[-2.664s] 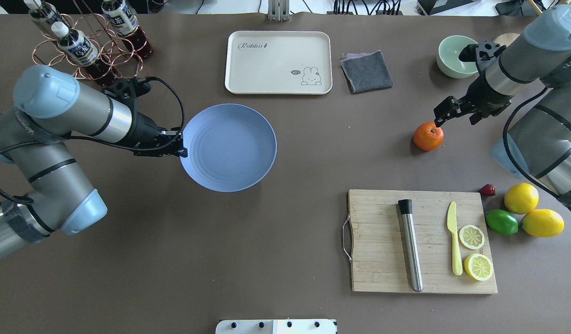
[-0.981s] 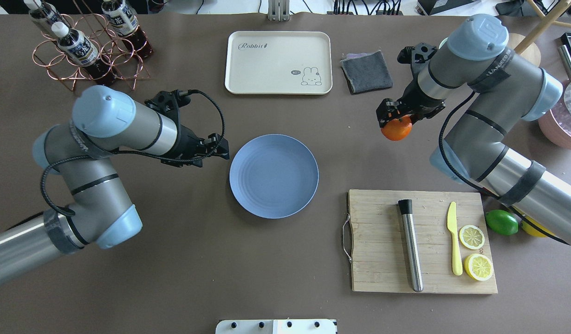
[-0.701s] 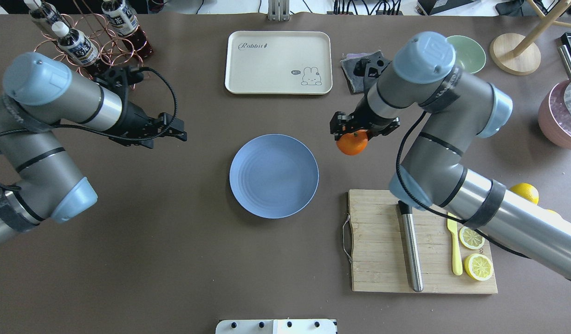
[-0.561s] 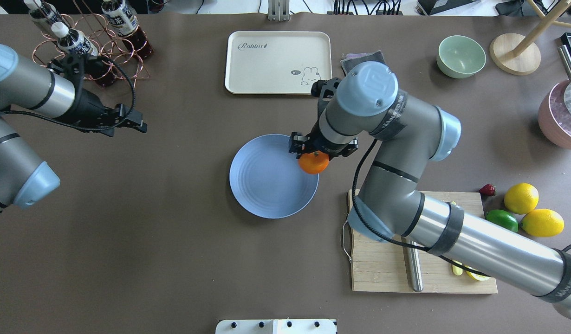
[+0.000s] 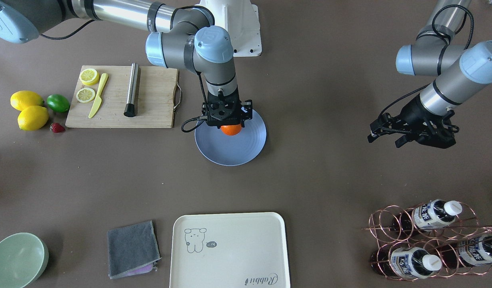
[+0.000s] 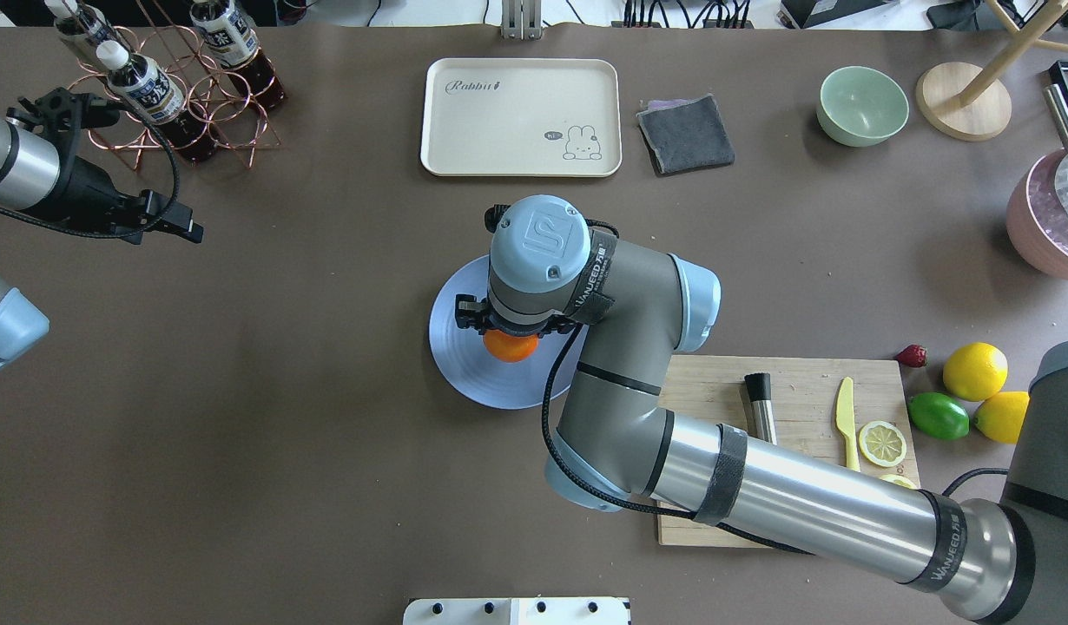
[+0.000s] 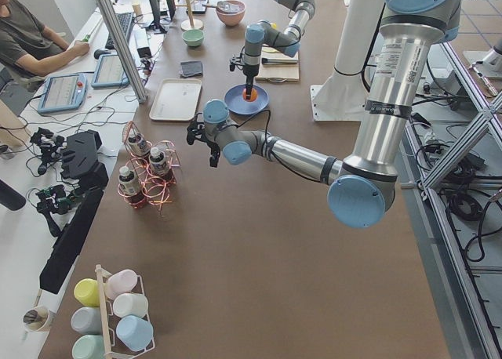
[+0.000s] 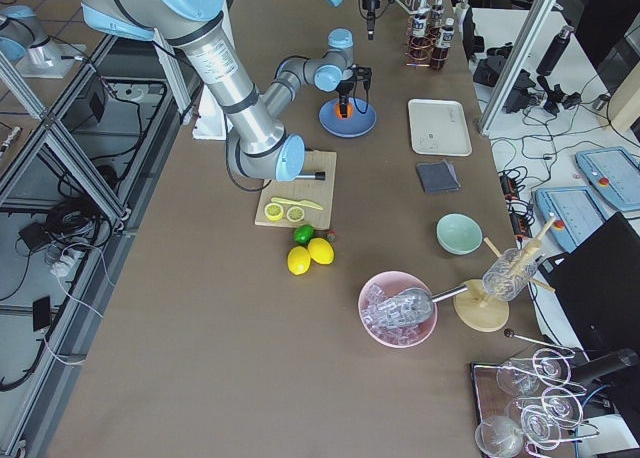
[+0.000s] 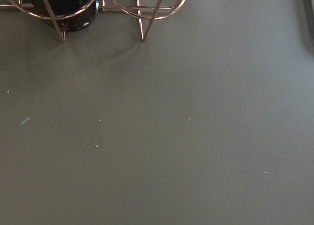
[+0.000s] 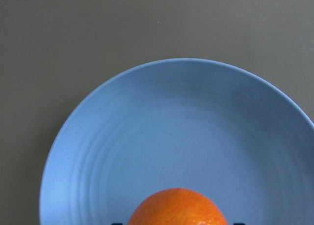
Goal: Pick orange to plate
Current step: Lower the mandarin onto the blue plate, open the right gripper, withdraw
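The orange (image 6: 510, 345) is pinched in my right gripper (image 6: 510, 335), which points straight down over the middle of the pale blue plate (image 6: 464, 369). From the front, the orange (image 5: 231, 129) hangs low under the right gripper (image 5: 231, 125) above the plate (image 5: 230, 154). I cannot tell whether the fruit touches the plate. The right wrist view has the orange (image 10: 177, 208) at the bottom edge with the plate (image 10: 171, 122) filling the frame behind it. My left gripper (image 5: 384, 141) hovers open and empty far from the plate, near the bottle rack.
A wooden cutting board (image 6: 716, 391) with muddler, yellow knife and lemon slices lies right of the plate. Lemons (image 6: 974, 371), a lime (image 6: 938, 415) and a strawberry sit beyond it. A cream tray (image 6: 521, 117), grey cloth (image 6: 686, 133), green bowl (image 6: 862, 105) and copper bottle rack (image 6: 165, 87) line the far side.
My right gripper took hold of the orange at the right and carried it left until it was over the plate. My left gripper let go of the plate at mid-table and drew back toward the bottle rack.
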`<state>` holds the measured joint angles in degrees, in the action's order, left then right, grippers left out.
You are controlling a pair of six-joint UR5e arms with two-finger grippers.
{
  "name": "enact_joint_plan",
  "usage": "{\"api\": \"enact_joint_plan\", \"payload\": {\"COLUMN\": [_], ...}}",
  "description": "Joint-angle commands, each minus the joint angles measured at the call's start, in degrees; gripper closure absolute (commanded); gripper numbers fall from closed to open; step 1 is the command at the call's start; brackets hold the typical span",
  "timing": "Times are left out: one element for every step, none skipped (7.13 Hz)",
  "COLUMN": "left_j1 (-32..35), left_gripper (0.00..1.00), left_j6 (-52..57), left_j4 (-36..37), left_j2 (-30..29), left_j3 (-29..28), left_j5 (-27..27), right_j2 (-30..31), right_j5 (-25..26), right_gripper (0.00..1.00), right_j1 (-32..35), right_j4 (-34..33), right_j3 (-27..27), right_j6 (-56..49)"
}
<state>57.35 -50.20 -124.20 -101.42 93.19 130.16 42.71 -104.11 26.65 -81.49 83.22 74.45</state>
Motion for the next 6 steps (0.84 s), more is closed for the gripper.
{"api": "enact_joint_plan", "payload": {"left_j1": [0.05,0.05,0.05,0.05,0.22,1.62], "left_gripper": [0.02,0.02,0.02,0.02,0.02,0.02], "left_j6": [0.10,0.10,0.10,0.10,0.01,-0.25], "left_j4": [-0.25,-0.25,-0.25,-0.25,0.01,2.54], "left_j2": [0.35,0.35,0.26,0.26,-0.09,-0.79], "left_j3": [0.06,-0.03,0.06,0.14,0.23,0.93], "left_j5": [0.01,0.01,0.01,0.09,0.44,2.53], "right_j2": [-0.09,0.17,0.26,0.35,0.18,0.87], "right_j5": [0.22,0.22,0.22,0.22,-0.38,-4.74], "right_gripper": [1.00,0.58,0.01,0.00,0.00,0.00], "right_j1": [-0.54,-0.54,-0.54,-0.54,0.41,4.16], "right_j4": [0.45,0.54,0.54,0.71,0.80,0.28], "right_j3": [-1.48,-1.66,-1.66,-1.92,-1.49,1.04], "right_j6": [-0.01,-0.10,-0.10,-0.45,-1.67,-1.85]}}
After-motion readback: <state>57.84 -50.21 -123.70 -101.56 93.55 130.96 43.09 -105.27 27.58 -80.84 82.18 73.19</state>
